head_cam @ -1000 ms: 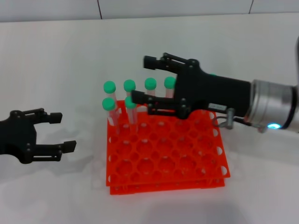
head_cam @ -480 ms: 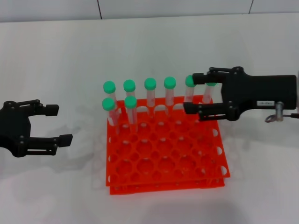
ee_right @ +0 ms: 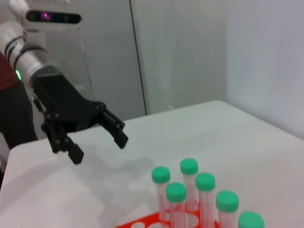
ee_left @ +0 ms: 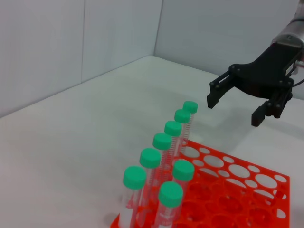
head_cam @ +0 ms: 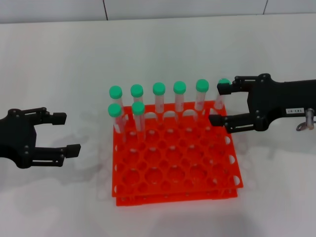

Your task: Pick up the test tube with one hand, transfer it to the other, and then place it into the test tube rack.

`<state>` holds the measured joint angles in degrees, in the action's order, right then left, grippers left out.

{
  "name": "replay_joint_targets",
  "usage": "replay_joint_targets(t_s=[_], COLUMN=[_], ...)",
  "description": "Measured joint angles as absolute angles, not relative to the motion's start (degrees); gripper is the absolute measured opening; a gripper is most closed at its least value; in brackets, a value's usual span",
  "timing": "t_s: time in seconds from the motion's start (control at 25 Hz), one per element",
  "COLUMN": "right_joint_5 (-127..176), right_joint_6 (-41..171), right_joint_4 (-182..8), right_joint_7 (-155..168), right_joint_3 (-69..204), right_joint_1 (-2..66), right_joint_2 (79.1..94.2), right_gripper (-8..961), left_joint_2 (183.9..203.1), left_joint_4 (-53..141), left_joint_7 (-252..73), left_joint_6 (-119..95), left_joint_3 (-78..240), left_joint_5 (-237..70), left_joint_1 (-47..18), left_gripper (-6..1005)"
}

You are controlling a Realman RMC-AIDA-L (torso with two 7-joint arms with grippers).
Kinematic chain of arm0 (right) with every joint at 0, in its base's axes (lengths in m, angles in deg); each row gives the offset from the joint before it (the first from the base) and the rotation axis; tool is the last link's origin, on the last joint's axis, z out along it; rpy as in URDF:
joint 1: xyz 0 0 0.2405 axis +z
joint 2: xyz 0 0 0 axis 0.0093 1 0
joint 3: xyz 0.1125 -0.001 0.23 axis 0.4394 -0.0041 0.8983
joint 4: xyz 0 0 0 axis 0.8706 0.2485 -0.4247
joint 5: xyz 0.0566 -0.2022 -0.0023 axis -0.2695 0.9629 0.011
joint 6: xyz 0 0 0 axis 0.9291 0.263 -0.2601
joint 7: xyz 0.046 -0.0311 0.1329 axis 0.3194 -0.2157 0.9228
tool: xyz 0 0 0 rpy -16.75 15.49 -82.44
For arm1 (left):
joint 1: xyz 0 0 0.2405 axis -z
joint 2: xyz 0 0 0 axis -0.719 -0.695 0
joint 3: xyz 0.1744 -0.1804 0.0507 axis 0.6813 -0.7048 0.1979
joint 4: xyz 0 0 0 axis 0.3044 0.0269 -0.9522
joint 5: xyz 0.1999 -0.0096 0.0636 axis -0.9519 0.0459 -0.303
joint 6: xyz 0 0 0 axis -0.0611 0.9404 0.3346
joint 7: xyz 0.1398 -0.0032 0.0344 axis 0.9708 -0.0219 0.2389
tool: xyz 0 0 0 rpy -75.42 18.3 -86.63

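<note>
The right gripper (head_cam: 220, 105), jaws apart and empty, is hovering at three o'clock of the test tube rack (head_cam: 175, 163); the light, slippery test tube (head_cam: 220, 96) likely needs gripping just below its cap.

White label (head_cam: 294, 112) on right claw (head_cam: 220, 103): print illegible.

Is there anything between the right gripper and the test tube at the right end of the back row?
Nothing visible. The right gripper is open beside the rack's back right corner, and the end test tube stands outside its fingers, with no other tube between them.
</note>
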<state>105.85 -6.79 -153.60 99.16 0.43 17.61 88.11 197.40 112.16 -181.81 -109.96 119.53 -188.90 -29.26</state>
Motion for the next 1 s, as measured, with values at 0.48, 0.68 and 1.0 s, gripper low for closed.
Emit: replay_joint_targets(t_s=[0.48,0.68,1.0], right_joint_5=[107.8,107.8,107.9], right_joint_6=[-8.1,-8.7,-8.9], right_joint_4=[-154.9,-155.3,-155.4], right_joint_7=[100.0,100.0,99.8], right_joint_3=[0.6,0.6,0.6], right_joint_1=[17.6,17.2,17.1], right_joint_2=[88.34,88.6,88.63], right_gripper=[797,798,797], left_joint_2=[197.42,197.41,197.41], left_joint_4=[112.0,111.9,111.8], left_joint_7=[-182.0,-182.1,-182.0], left_joint_6=[-110.0,-110.0,-109.9], left_joint_3=[119.7,119.7,119.7], left_joint_5=[-188.9,-188.9,-189.2], left_joint_1=[-28.9,-28.9,-28.8], left_gripper=[872,872,872])
